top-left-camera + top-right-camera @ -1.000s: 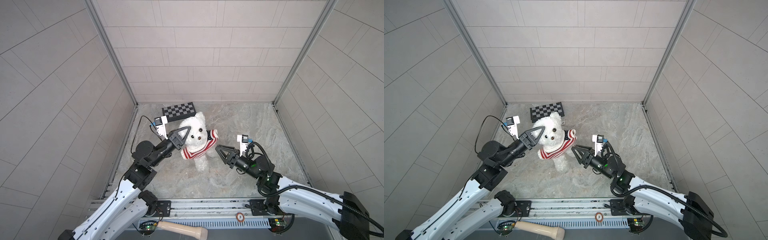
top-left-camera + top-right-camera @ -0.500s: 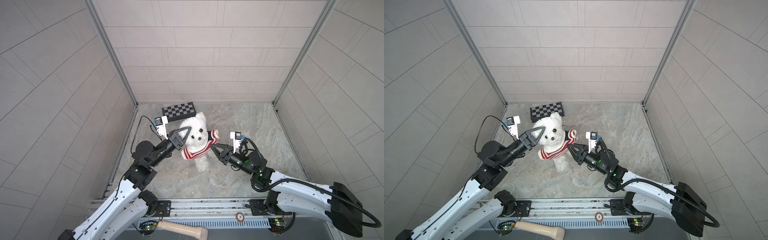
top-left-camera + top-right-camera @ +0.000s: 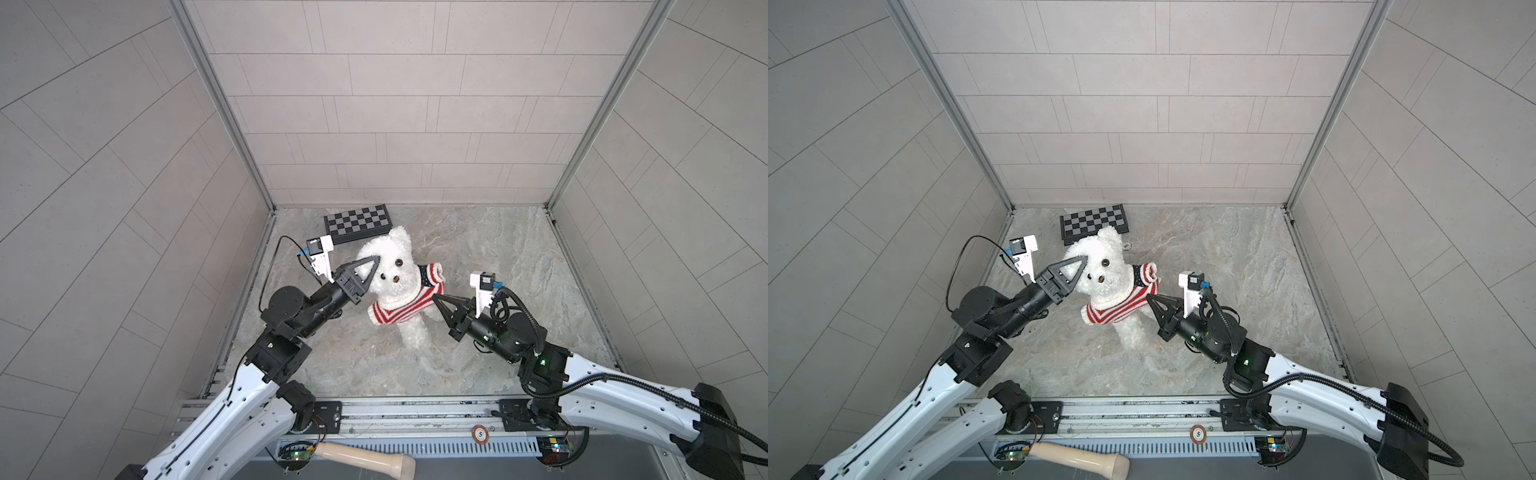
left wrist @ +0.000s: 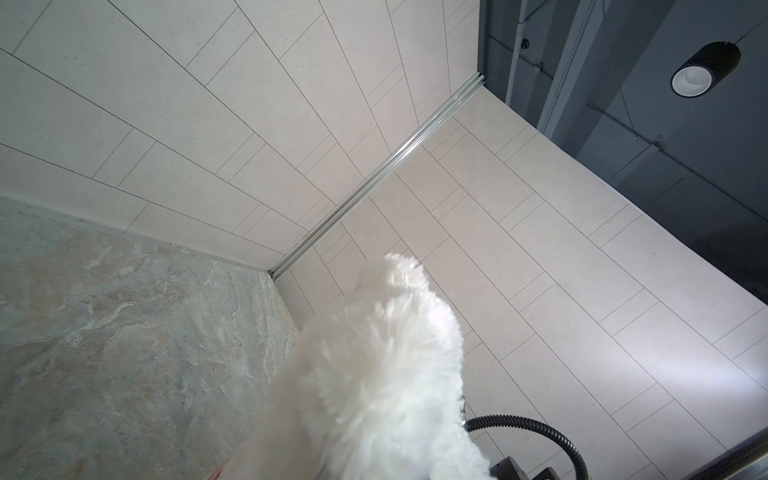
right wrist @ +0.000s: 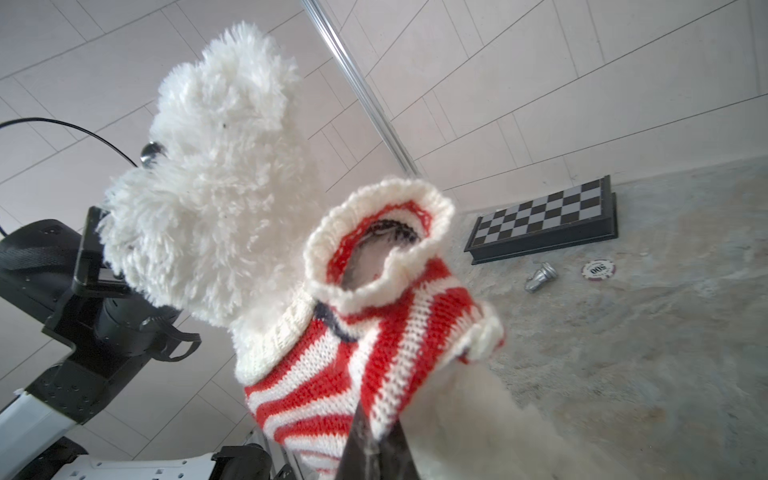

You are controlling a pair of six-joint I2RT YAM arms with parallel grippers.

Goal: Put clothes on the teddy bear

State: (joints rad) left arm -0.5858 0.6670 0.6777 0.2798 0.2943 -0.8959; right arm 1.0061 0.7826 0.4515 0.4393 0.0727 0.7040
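L gripper clamped on teddy bear head, left side, holding it upright; R gripper pinched shut on sweater hem, prob. to tug down.

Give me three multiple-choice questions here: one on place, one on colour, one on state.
1. The black-and-grey checkered board lies: A) behind the fluffy white teddy bear B) by the front rail C) off the table
2. The small knit sweater's stripes are: A) blue-yellow B) red-white C) green-black
3. The black right gripper is: A) wide open B) out of view C) shut on the sweater's hem

1A: it lies beyond the bear's head. 2B: red and white bands show. 3C: it pinches the hem.
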